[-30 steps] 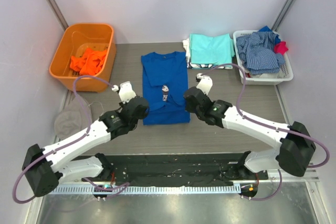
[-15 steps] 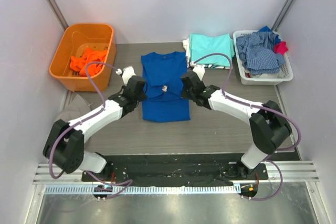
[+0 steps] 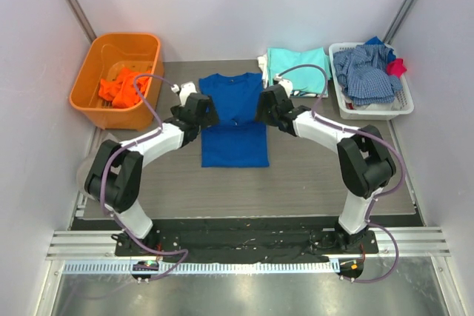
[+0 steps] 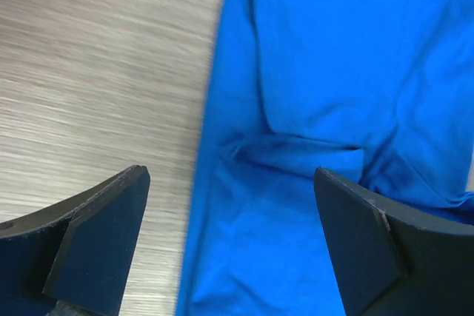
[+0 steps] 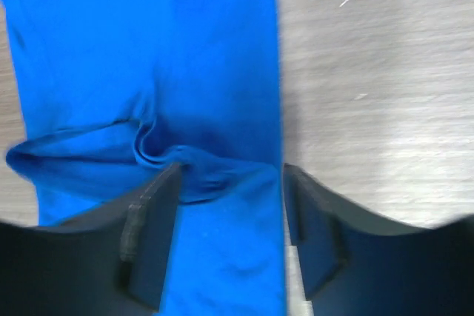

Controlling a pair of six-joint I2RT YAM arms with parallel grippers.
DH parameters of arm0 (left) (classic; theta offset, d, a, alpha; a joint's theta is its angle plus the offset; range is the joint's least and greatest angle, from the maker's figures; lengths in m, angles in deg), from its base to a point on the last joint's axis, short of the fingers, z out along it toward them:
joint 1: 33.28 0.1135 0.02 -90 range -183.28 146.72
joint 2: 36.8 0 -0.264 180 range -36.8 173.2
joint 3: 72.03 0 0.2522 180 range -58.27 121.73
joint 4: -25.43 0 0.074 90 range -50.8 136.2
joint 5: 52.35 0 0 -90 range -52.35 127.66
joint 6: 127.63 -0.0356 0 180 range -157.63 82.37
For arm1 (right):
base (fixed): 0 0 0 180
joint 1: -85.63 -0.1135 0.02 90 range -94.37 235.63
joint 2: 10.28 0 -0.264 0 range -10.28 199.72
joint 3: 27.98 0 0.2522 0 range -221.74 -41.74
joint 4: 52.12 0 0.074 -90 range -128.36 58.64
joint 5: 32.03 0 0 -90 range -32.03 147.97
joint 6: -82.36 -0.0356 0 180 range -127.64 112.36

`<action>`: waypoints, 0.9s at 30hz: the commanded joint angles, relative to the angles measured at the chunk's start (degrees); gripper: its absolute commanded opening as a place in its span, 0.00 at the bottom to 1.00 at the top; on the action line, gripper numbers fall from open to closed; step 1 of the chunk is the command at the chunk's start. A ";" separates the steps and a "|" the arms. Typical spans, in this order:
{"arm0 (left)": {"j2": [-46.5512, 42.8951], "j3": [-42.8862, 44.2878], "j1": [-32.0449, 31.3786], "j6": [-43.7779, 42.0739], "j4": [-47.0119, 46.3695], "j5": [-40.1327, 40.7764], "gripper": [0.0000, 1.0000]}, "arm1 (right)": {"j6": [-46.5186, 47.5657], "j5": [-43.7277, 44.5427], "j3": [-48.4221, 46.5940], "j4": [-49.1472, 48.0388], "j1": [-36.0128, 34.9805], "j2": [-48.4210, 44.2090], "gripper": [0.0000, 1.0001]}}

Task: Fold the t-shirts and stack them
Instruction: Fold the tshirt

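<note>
Gaping over t-shirt (image 3: 235, 146), left hand (image 4: 229, 183), right hand (image 5: 231, 175)

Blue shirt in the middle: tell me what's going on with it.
Both arms are working on the blue shirt, which lies on the table folded into a narrow rectangle. The left gripper sits over its left edge and the right gripper over its right edge, each at a crosswise crease. Both are open and gripping nothing. A folded aqua shirt lies at the back right.
</note>
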 commanded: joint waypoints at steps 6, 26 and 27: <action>-18.10 -1.85 4.68 -1.34 6.57 4.17 1.00 | 3.68 -1.26 6.46 1.90 2.83 -14.37 0.74; -29.10 -30.96 -3.58 8.69 -3.52 -0.77 0.99 | 1.92 -20.08 31.19 -13.13 -0.68 -19.13 0.77; -28.49 -30.79 -3.58 8.60 -3.53 -1.03 1.00 | 2.09 -20.08 31.10 -13.30 -0.68 -18.69 0.77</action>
